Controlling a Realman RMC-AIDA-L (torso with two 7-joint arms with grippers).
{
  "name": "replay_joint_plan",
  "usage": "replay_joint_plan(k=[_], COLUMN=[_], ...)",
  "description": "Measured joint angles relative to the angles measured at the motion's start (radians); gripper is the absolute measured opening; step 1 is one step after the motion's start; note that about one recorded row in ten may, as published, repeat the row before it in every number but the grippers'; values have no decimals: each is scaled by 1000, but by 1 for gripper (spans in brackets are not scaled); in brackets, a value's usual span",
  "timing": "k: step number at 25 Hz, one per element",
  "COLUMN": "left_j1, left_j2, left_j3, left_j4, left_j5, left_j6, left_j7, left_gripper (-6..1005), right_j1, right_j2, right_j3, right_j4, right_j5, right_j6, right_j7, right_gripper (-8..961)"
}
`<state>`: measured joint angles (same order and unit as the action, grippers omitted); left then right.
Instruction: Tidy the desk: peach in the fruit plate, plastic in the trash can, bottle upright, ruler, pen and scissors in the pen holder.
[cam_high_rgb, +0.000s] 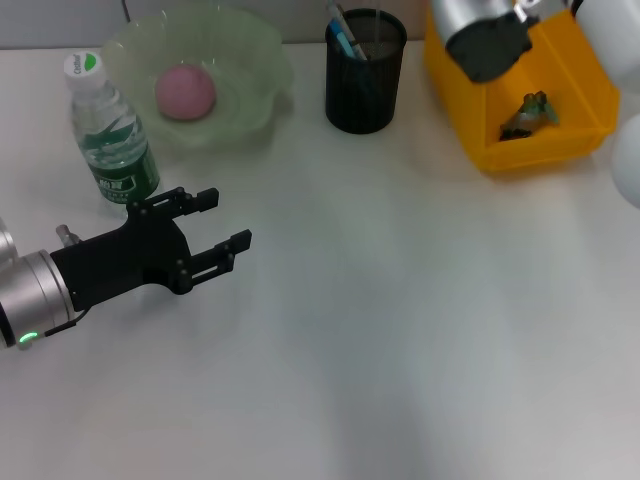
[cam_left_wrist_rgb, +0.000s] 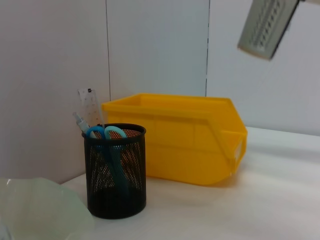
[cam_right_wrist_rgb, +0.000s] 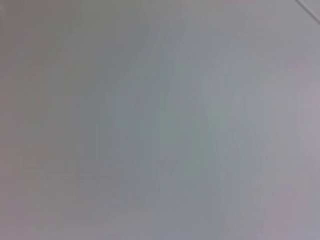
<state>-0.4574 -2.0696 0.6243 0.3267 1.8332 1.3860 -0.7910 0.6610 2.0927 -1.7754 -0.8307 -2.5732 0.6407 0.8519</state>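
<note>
Tidying looks all but finished. At the upper left of the head view the peach (cam_high_rgb: 184, 92) sits in the fruit plate (cam_high_rgb: 255, 55), and the bottle (cam_high_rgb: 110, 135) stands upright just beside it on the desk (cam_high_rgb: 400, 320). The pen holder (cam_high_rgb: 364, 80) at top centre holds the scissors (cam_left_wrist_rgb: 109, 135), the ruler (cam_left_wrist_rgb: 90, 106) and what looks like the pen (cam_left_wrist_rgb: 80, 121). A crumpled scrap lies in the trash can (cam_high_rgb: 590, 120) at the upper right.

The left gripper (cam_high_rgb: 222, 222) hovers low at the left, fingers apart and empty, just clear of the bottle. The right gripper (cam_high_rgb: 488, 45) hangs over the trash can; I cannot tell its fingers' state. By my reading, only pulling both arms back remains.
</note>
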Motion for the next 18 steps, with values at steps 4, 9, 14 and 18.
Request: replay_joint_plan(k=[4,9,14,18], left_j1=[-9,-17,-24,-23], left_j2=[2,2,-2,-2], left_j3=[2,3,14,22], left_j4=[5,6,-6,-7], left_j5=[6,8,5,6], left_j6=[-1,-8,-1,14], left_j7=[-8,9,28,29], left_gripper=[666,667,667,667], right_j1=[-5,-58,-80,-95], right_j2=[0,0,-1,-7], right_j3=[-17,-27,-21,-16], right_j4=[1,-107,-188,-231], right_j5=[28,119,327,522], right_j6=[117,235,238,197], right_j7=[72,298,525,781], right_gripper=[675,686,691,695])
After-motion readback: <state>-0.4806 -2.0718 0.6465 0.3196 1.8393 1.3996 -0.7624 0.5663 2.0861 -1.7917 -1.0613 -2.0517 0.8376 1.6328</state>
